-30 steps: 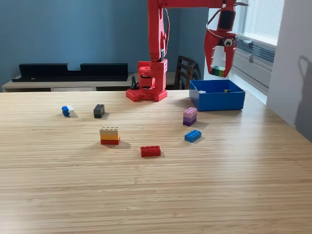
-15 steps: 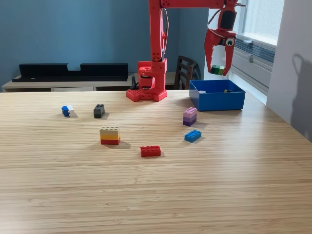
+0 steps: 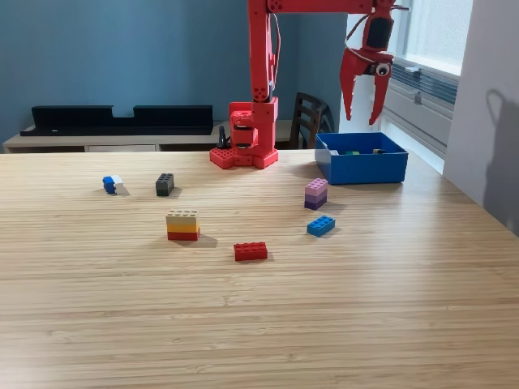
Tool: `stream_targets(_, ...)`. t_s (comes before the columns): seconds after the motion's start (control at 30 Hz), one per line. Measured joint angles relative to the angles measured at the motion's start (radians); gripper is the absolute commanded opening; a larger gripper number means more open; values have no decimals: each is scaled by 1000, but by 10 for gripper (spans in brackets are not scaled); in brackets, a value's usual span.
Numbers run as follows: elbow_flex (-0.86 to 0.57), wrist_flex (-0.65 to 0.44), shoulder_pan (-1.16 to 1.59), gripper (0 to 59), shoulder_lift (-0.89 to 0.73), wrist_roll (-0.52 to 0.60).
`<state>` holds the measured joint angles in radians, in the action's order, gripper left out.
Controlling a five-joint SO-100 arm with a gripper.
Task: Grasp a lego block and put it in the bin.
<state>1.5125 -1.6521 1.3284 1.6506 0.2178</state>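
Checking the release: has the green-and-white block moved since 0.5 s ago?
Yes. It has left the open end effector and dropped straight down; a green piece now shows inside the bin, below where it was held.

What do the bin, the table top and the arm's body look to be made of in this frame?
The bin: blue plastic by its look, with smooth, evenly coloured walls. The table: light wood or a wood-look laminate, with long parallel grain bands and a low sheen; which of the two cannot be told. The arm: matte red plastic, probably printed, though no layer lines show from here.
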Motion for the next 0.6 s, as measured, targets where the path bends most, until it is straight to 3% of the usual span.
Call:
stream_targets(0.23,-80,0,-186,1,0,31)
stream_targets(0.6,-166,0,-615,1,2,-11)
